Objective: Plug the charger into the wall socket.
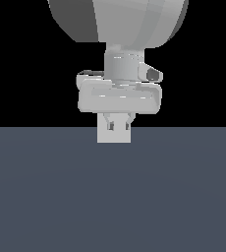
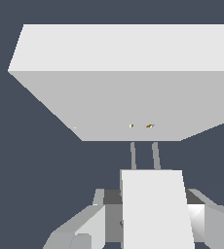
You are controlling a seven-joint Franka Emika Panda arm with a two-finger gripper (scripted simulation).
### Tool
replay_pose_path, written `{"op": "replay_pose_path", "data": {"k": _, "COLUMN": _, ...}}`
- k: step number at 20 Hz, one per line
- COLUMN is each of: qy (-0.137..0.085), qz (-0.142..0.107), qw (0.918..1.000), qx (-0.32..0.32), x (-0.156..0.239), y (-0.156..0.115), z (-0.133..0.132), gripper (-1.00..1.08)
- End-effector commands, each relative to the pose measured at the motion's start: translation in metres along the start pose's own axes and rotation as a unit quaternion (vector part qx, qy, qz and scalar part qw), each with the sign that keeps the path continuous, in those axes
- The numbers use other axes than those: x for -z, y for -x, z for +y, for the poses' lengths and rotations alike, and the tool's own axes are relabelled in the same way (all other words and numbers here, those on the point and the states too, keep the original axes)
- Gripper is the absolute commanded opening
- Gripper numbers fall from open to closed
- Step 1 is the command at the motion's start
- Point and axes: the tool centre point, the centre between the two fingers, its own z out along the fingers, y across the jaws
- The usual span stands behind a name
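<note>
charger, clamped in gripper, prongs aimed at the two marks on wall socket but apparently short of it; insertion left.

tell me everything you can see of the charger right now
The charger is a small plain white block, matte and unmarked, held between the gripper fingers. Two thin grey prongs stick out of its front toward the wall socket, aimed near the two small yellowish marks. The prong tips end just short of the plate; contact cannot be told.
</note>
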Motion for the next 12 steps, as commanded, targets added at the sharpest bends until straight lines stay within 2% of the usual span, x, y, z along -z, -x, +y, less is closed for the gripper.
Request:
{"op": "replay_pose_path", "data": {"k": 1, "qy": 0.0, "qz": 0.0, "qw": 1.0, "qx": 0.0, "x": -0.003, "y": -0.01, "z": 0.0, "gripper": -1.0}}
{"op": "replay_pose_path", "data": {"k": 12, "qy": 0.0, "qz": 0.0, "qw": 1.0, "qx": 0.0, "x": -0.009, "y": -0.026, "z": 0.0, "gripper": -1.0}}
